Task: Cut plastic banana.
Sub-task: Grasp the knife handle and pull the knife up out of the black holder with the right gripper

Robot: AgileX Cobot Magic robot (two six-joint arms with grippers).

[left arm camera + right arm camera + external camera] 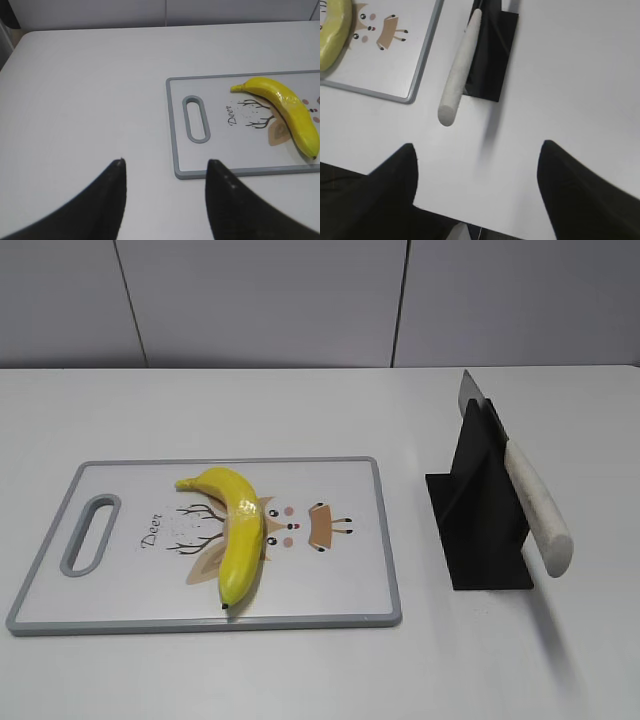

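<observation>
Nothing is cut yet: the banana [238, 533] is seen whole on the cutting board [340, 590], the knife [530, 500] untouched in its black stand [480, 530], left gripper [165, 167] and right gripper [477, 150] both spread, empty.

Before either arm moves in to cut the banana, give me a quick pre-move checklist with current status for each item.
1. Glossy yellow curved plastic banana lies fully on the white grey-rimmed cutting board: ok.
2. Knife with white handle sits in its black stand, handle free and reachable: ok.
3. Right tool open, empty, above the bare table just short of the handle: ok.
4. Left tool open, empty, off the board's handle end: ok.
5. Banana steadied for cutting: not ok, nothing holds it.
6. Blade edge direction: cannot tell.
</observation>
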